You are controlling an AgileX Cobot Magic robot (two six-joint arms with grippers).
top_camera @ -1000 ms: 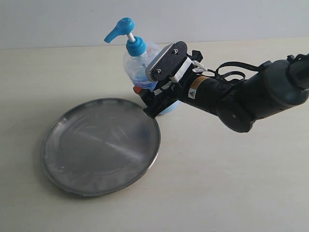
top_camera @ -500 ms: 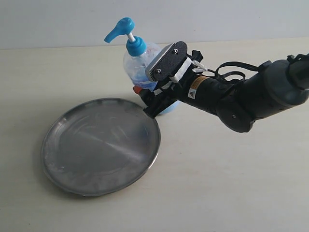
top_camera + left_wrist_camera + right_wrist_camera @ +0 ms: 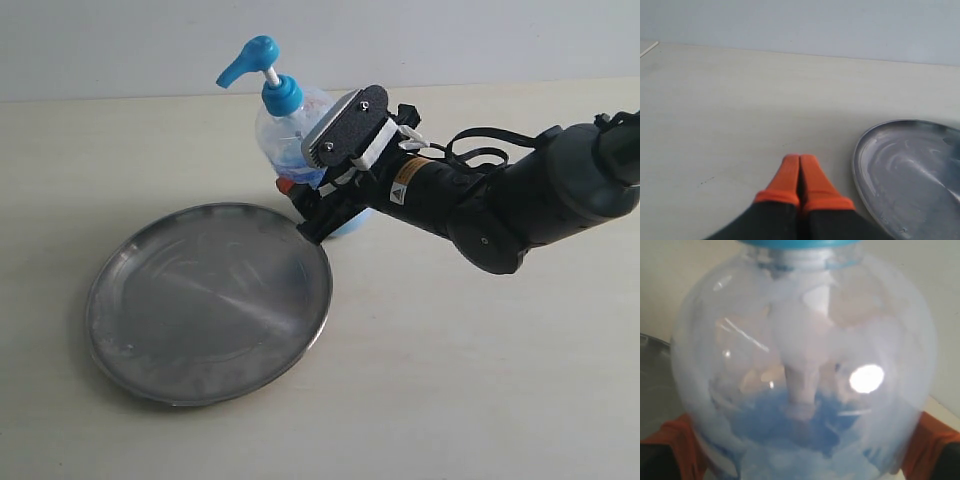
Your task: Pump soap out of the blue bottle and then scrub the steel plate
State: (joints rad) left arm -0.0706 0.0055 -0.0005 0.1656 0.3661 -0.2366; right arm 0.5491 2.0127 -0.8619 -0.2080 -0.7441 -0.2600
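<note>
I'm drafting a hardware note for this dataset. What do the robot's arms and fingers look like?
The right arm is black with rounded joints, looped black cables, white clips, a small yellow sticker and a grey-edged toothed plate. The left fingers and right fingers are black with orange tips.

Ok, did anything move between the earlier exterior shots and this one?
Nothing visibly changed. The right gripper stays closed around the lower part of the bottle, which stands upright by the plate's far rim with its pump head up. The plate lies in the same spot on the table.
</note>
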